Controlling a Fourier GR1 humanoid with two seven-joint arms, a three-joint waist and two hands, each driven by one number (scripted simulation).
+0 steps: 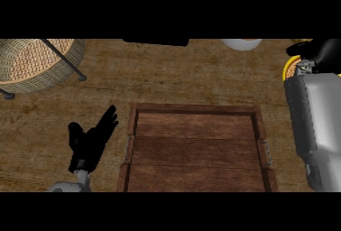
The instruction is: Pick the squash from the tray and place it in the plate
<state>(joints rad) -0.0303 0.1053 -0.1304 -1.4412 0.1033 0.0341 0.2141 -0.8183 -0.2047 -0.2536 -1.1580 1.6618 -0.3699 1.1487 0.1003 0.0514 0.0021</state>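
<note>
The wooden tray [195, 149] lies in the middle of the counter with nothing in it. My right forearm runs up the right side, and my right hand [324, 51] is at the far right corner, curled over the yellow rim of the plate [287, 68]. The squash can't be seen. My left hand [90, 137] rests open on the counter just left of the tray, fingers pointing away from me.
A wicker basket [33, 61] on a thin black stand sits at the far left corner. A white rounded object [241, 43] and a dark flat object [156, 42] lie along the far edge.
</note>
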